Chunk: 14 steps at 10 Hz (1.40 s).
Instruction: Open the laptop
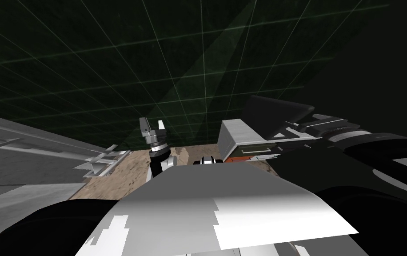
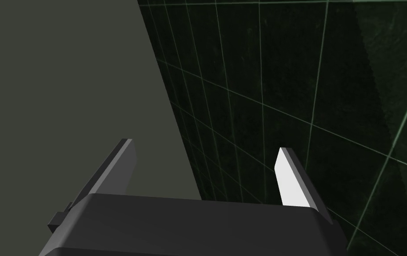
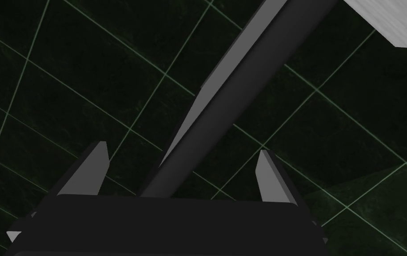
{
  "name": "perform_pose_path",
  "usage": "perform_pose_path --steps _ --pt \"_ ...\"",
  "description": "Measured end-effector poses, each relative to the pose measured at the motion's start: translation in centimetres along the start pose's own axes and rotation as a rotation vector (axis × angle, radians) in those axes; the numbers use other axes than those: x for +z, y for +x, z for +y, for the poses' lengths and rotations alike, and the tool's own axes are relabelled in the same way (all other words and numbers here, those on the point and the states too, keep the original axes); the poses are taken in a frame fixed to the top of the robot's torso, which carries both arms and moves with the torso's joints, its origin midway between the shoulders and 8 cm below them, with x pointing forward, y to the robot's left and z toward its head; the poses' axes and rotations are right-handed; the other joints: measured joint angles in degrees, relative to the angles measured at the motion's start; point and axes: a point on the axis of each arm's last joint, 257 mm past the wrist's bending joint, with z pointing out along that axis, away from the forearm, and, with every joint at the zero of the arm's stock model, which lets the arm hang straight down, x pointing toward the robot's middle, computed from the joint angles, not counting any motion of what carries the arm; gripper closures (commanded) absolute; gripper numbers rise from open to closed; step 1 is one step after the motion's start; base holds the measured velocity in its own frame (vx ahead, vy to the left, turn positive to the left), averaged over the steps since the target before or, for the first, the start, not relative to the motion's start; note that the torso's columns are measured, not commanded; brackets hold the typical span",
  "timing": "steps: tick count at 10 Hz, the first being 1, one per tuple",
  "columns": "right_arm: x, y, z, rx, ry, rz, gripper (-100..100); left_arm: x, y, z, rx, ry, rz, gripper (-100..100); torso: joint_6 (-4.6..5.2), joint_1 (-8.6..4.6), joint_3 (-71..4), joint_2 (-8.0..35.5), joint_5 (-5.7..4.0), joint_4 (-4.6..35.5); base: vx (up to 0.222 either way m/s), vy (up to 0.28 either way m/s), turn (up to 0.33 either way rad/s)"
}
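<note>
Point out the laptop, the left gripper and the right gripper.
laptop (image 1: 278, 113), head view, dark raised panel.
left gripper (image 2: 205, 146), left wrist view, midway between fingertips.
right gripper (image 3: 183, 147), right wrist view, midway between fingertips.

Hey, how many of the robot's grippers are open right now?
2. The left gripper is open, raised before the dark green tiled wall. The right gripper is open astride the edge of a dark slab, likely the laptop lid, not clamping it.

One dark laptop (image 1: 278, 114), one brown tabletop (image 1: 118, 180); two grippers, the left gripper (image 2: 205, 146), the right gripper (image 3: 183, 149)
</note>
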Motion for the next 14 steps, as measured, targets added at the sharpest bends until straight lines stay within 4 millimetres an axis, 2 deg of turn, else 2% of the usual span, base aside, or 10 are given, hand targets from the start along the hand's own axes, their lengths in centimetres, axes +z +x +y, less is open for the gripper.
perform_pose_path --steps 14 --pt "3.3 -1.4 0.9 -0.003 0.075 0.046 -100 0.0 0.0 0.0 0.0 0.0 0.0 0 0.03 0.05 0.0 0.0 0.02 0.0 -0.045 -0.033 0.068"
